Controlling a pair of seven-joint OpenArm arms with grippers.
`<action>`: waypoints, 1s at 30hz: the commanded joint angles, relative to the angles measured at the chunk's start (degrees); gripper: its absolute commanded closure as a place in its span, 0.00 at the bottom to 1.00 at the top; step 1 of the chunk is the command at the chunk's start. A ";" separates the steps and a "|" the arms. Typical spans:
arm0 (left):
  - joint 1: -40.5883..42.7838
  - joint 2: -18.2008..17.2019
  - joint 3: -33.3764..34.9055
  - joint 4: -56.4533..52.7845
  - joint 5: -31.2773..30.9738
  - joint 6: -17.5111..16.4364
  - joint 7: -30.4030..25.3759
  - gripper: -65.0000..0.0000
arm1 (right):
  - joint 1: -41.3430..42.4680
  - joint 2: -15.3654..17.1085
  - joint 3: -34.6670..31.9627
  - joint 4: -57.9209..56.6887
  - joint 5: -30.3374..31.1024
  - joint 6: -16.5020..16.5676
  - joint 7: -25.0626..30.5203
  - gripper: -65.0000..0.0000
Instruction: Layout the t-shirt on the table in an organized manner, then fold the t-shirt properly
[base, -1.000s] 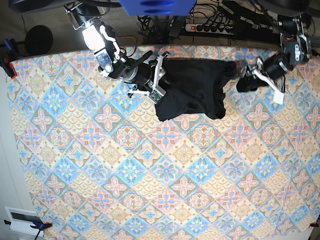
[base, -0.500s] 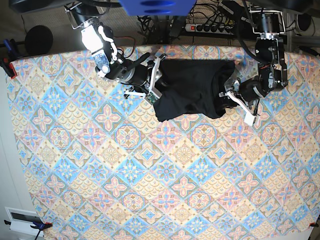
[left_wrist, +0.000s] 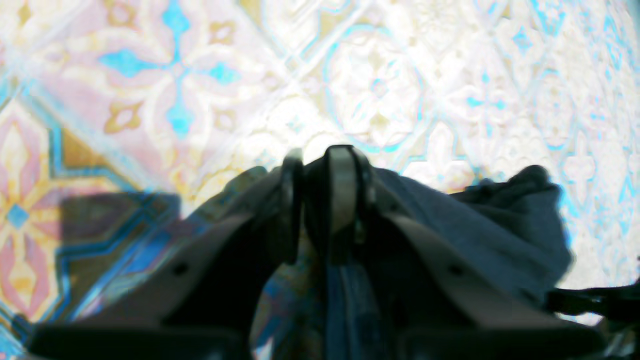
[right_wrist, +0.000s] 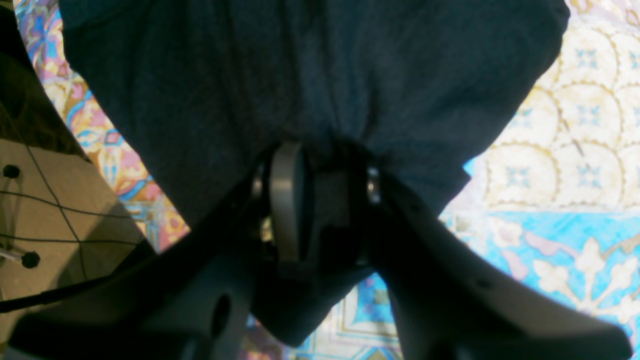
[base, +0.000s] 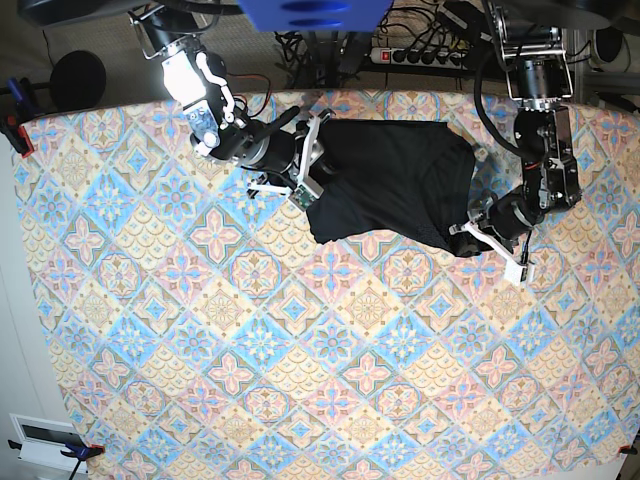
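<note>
The plain black, thin-fabric long-sleeved t-shirt (base: 390, 180) lies bunched near the far edge of the counter (base: 300, 350), a large rectangular surface under a cloth of pastel blue, pink and yellow diamond tiles. It sits between the two arms, its lower edge running roughly level with the left tool.

A second ago the left tool (base: 468, 228) hung off the shirt's edge, out over the patterned cloth at the far side. Half a second ago it had come down beside the shirt's lower corner. Now it sits at that corner, lower on the counter than before, and the fabric there is drawn out into a point toward it. In the left wrist view the two fingers (left_wrist: 340, 190) stand close together with dark cloth (left_wrist: 475, 225) gathered right behind and beside them; the tool (left_wrist: 320, 200) appears clenched on the shirt's edge.

The right tool (base: 312, 165) has barely shifted across the three moments, staying at the opposite side of the shirt. The right wrist view shows it (right_wrist: 320, 200) pinching a puckered fold of the dark fabric (right_wrist: 300, 75), the cloth fanning away from the grip over the counter (right_wrist: 575, 175).
</note>
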 joint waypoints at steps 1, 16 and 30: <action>-1.04 -1.02 -0.45 2.35 -2.60 -0.41 -0.74 0.85 | 0.54 -0.02 0.14 2.02 0.45 0.15 1.23 0.77; 21.91 -4.80 -12.76 21.60 -13.24 -0.49 3.56 0.84 | 0.63 0.07 0.14 12.13 0.80 0.15 1.49 0.77; 29.29 -0.40 -4.41 27.40 -11.83 -0.49 3.48 0.84 | 14.34 -0.20 -4.08 -1.50 7.66 0.15 1.58 0.77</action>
